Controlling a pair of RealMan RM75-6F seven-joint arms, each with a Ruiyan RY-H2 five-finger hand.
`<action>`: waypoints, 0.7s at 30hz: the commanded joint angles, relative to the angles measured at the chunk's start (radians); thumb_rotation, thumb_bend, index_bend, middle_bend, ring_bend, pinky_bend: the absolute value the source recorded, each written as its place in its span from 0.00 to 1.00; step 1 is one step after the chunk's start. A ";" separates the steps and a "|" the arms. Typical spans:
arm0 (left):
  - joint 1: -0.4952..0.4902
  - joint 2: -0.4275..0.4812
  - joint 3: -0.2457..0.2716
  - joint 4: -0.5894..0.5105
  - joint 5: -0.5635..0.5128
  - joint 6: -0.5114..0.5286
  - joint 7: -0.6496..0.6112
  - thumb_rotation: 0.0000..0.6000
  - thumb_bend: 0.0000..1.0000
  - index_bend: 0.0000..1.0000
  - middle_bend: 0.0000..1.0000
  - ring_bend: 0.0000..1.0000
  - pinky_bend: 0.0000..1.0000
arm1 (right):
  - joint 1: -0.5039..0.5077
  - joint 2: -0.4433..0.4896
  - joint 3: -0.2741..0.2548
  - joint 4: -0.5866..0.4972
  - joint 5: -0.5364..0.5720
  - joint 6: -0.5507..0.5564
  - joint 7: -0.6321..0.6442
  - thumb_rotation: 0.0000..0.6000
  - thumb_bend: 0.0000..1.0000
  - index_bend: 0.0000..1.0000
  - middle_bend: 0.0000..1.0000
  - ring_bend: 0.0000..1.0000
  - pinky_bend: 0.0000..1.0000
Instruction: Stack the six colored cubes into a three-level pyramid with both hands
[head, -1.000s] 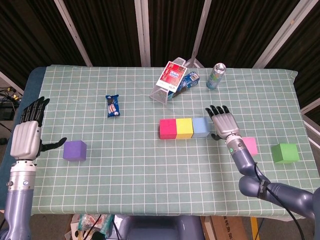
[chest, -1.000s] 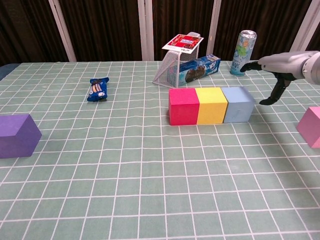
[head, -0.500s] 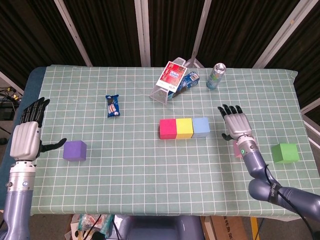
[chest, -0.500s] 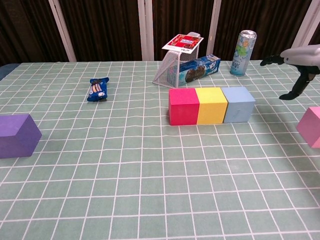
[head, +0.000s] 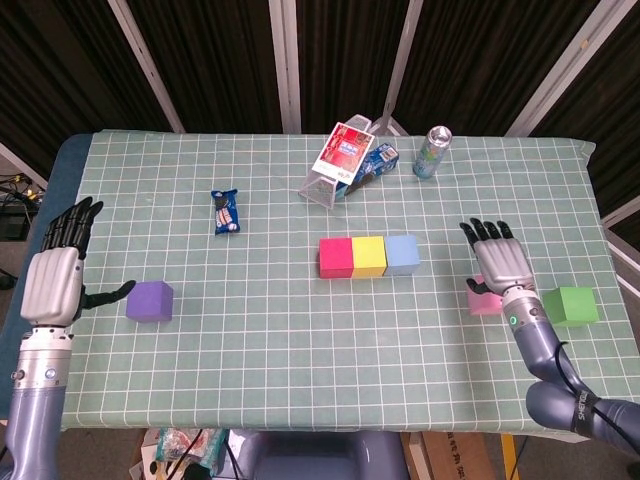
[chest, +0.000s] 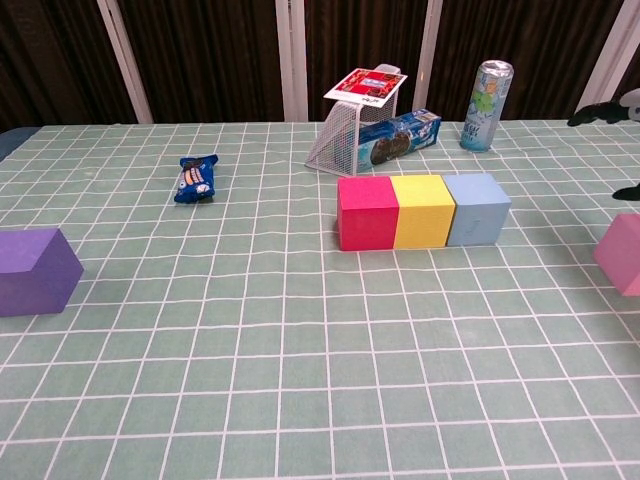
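Mid-worktop (head: 300, 330) sits just the red-yellow-blue base row (head: 368, 255); purple cube (head: 149, 300) at 9 o'clock, pink cube (head: 482, 300) and green cube (head: 571, 305) at 3 remain unstacked, left robot hand (head: 55, 280) and right robot hand (head: 500, 262) both spread, empty.

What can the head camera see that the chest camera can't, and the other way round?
Only the head view shows the green cube, the left hand open beside the purple cube, and the whole right hand open above the pink cube. Only the chest view shows the cubes' front faces; of the right hand it catches just fingertips at its right edge. Both show the red, yellow and blue cubes touching in a row, plus the can, snack packet and tipped wire basket.
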 joint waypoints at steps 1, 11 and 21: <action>0.001 0.003 0.000 0.001 0.001 -0.004 -0.006 1.00 0.12 0.00 0.00 0.00 0.01 | -0.032 0.043 -0.015 -0.050 -0.012 0.014 0.020 1.00 0.32 0.00 0.00 0.06 0.00; -0.001 0.003 -0.001 0.011 -0.007 -0.014 -0.009 1.00 0.12 0.00 0.00 0.00 0.01 | -0.104 0.071 -0.065 -0.094 -0.073 0.028 0.053 1.00 0.32 0.00 0.00 0.05 0.00; 0.000 0.005 -0.001 0.017 -0.011 -0.019 -0.013 1.00 0.12 0.00 0.00 0.00 0.01 | -0.127 0.017 -0.076 -0.026 -0.086 0.010 0.063 1.00 0.32 0.00 0.00 0.05 0.00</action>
